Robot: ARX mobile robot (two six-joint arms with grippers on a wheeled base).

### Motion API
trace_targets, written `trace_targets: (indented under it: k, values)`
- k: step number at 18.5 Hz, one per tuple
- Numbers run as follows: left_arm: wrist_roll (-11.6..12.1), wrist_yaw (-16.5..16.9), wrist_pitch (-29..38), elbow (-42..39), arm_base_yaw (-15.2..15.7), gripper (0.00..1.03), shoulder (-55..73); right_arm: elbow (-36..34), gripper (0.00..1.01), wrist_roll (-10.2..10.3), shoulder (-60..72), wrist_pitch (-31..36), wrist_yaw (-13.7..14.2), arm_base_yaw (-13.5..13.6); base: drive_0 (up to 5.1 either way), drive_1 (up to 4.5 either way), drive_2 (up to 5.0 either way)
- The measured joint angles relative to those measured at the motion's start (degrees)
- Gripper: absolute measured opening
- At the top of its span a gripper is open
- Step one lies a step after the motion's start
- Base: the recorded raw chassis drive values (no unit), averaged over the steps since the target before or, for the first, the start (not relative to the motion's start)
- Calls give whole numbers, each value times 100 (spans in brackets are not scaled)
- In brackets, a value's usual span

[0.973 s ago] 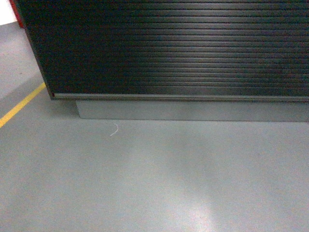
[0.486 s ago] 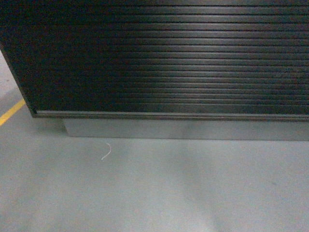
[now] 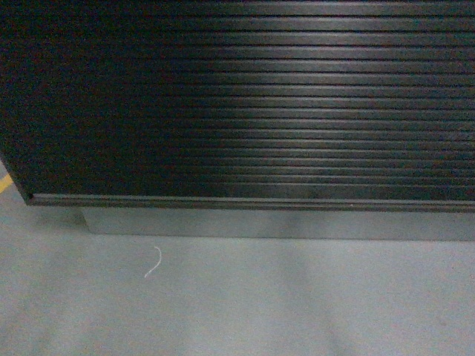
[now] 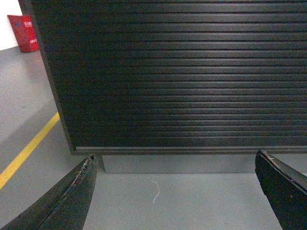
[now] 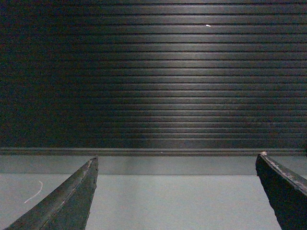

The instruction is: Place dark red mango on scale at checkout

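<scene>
Checkout (image 3: 252,104) front panel: black, horizontally ribbed, satin sheen seen along the ribs. Plinth (image 3: 282,224) below: smooth matt grey. Floor (image 3: 297,304): smooth grey coating, dull glare noted. Left fingers (image 4: 72,201) and right fingers (image 5: 67,203): matt black, edges scuffed and rough

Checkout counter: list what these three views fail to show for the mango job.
- Countertop of the checkout: cut off by the top edge in all views; only its ribbed front shows.
- Scale and dark red mango: in no view.
- Left gripper and right gripper: open and empty, fingertips only; bodies cut off by the bottom edge.
- White scrap on the floor: too small to identify.
</scene>
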Motion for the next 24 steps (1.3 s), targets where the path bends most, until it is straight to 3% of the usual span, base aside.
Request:
trace_targets:
  k: [20, 24]
  values:
    - [0, 2, -9, 0, 0, 98, 0, 0, 98, 0, 0, -7, -2, 0, 6, 319, -307]
    - [0, -2, -7, 0, 0, 98, 0, 0, 98, 0, 0, -13, 0, 0, 0, 0, 0]
